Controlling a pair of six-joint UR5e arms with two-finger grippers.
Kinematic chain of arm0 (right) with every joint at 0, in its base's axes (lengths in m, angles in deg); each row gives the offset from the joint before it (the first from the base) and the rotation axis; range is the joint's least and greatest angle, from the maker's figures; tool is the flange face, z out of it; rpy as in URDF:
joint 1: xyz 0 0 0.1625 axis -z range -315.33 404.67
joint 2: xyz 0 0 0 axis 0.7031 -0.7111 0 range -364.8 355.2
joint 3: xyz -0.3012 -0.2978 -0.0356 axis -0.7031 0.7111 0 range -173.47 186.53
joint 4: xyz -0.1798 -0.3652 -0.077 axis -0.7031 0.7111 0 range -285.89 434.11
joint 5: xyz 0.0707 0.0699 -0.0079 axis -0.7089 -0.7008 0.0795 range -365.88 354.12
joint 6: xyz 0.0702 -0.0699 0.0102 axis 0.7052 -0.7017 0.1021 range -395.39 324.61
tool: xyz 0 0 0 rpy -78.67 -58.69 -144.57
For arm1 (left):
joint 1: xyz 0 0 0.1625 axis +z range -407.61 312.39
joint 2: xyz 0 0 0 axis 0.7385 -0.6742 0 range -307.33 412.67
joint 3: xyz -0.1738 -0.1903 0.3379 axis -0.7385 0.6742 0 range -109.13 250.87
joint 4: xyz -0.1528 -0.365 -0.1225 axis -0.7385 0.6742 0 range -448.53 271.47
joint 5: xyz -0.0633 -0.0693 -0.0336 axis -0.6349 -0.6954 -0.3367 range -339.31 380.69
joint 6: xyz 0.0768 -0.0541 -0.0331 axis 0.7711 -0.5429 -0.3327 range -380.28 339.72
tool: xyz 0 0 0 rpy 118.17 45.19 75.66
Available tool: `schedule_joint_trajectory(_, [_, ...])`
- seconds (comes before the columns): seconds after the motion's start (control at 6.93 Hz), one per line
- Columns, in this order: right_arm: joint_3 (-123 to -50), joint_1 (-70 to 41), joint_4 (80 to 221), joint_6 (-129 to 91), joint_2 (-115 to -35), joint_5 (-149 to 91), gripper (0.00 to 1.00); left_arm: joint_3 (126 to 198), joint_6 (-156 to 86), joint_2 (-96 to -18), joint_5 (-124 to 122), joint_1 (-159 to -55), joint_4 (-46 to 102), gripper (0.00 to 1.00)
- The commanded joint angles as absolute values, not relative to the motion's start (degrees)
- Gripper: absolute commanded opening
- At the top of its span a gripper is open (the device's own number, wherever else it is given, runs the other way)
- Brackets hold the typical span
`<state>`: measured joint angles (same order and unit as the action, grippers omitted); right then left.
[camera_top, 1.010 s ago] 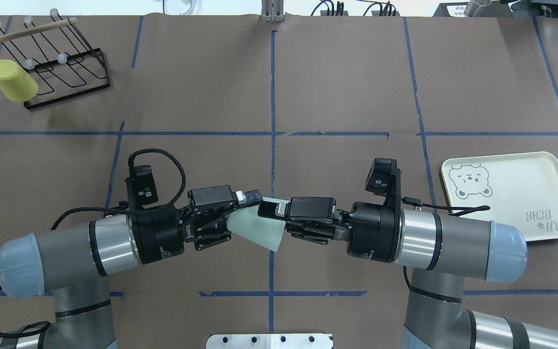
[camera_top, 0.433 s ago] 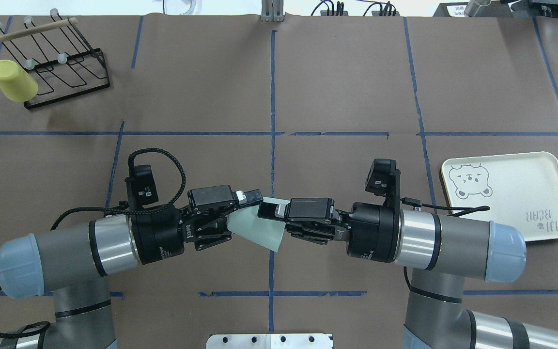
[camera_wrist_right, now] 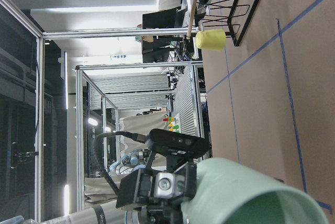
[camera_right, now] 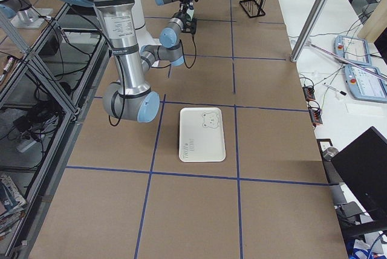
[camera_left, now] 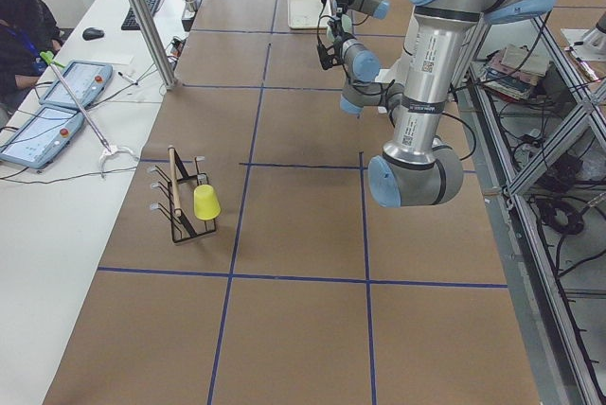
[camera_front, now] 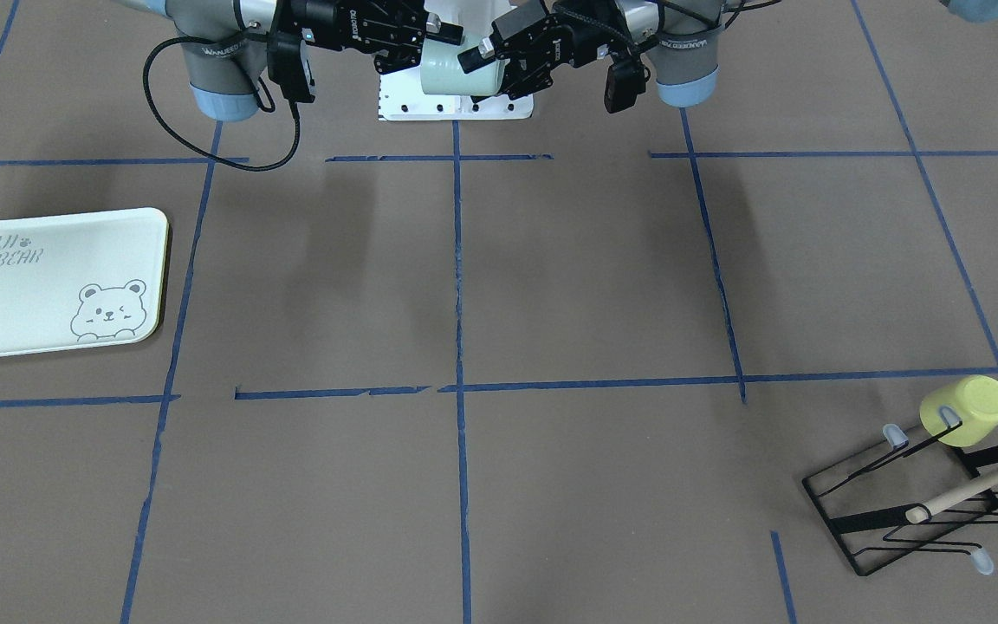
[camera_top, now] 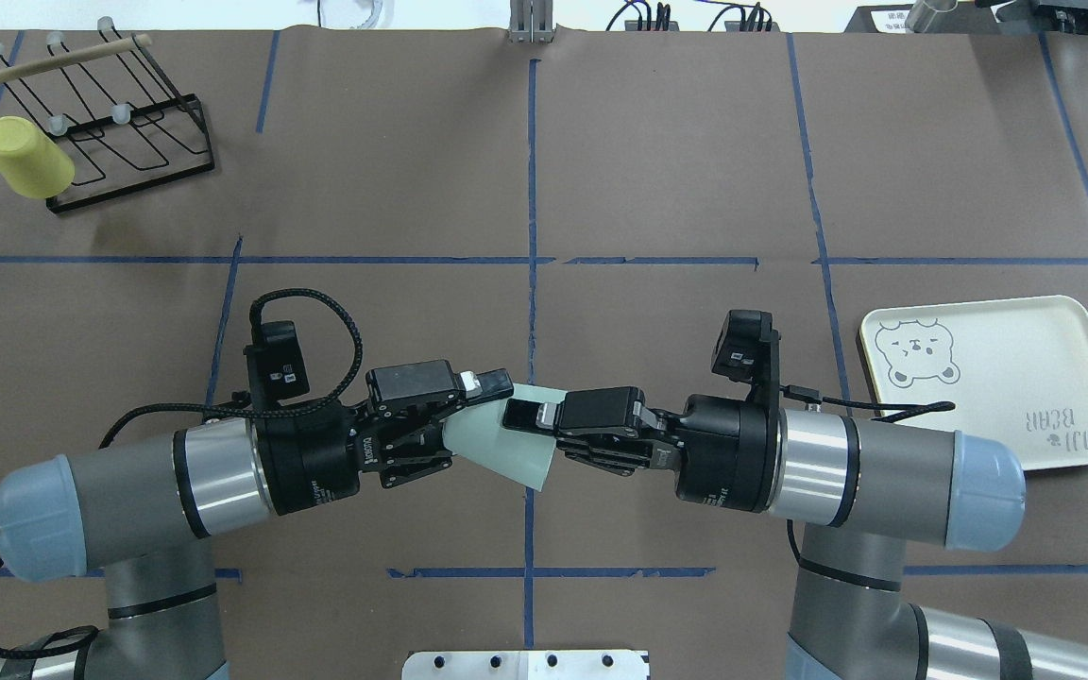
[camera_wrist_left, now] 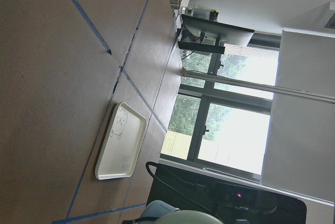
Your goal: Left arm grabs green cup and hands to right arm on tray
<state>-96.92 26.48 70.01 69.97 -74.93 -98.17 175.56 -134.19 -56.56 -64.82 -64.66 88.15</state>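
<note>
The pale mint-green cup (camera_top: 506, 449) hangs on its side in mid-air over the table's middle, between the two grippers. My left gripper (camera_top: 468, 430) is shut on its narrow base end. My right gripper (camera_top: 539, 436) meets it from the other side, and its jaws are closing onto the rim at the wide mouth. The front-facing view shows the cup (camera_front: 456, 78) held between both grippers, high above the table. The right wrist view looks into the cup's mouth (camera_wrist_right: 246, 192). The cream bear tray (camera_top: 1007, 359) lies flat and empty at the right, but at the left in the front-facing view (camera_front: 31, 286).
A yellow-green cup (camera_top: 26, 159) hangs on a black wire rack (camera_top: 128, 142) at the far left corner. Blue tape lines cross the brown table cover. A white mounting plate (camera_top: 525, 664) sits at the robot's base.
The right gripper's jaws have narrowed onto the cup's rim. The left gripper and the cup have stayed in place.
</note>
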Motion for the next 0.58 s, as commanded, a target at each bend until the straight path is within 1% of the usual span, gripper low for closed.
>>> schedule_joint_trajectory(0.0, [-96.9,26.5,70.1,69.7,-74.9,-98.2,0.13,175.6,-134.1,-56.6,-64.8,-64.7,88.1,0.52])
schedule_joint_trajectory(0.14, [-96.9,26.6,70.1,69.5,-74.9,-98.2,0.01,175.5,-133.6,-56.7,-64.7,-64.7,87.9,0.97])
schedule_joint_trajectory(0.29, [-97.0,26.6,70.0,69.5,-74.9,-98.2,0.0,175.6,-133.7,-56.8,-64.8,-64.7,87.6,1.0])
schedule_joint_trajectory(0.43, [-97.0,26.7,69.8,69.5,-74.9,-98.3,0.0,175.6,-133.7,-56.7,-65.0,-65.2,87.5,1.0])
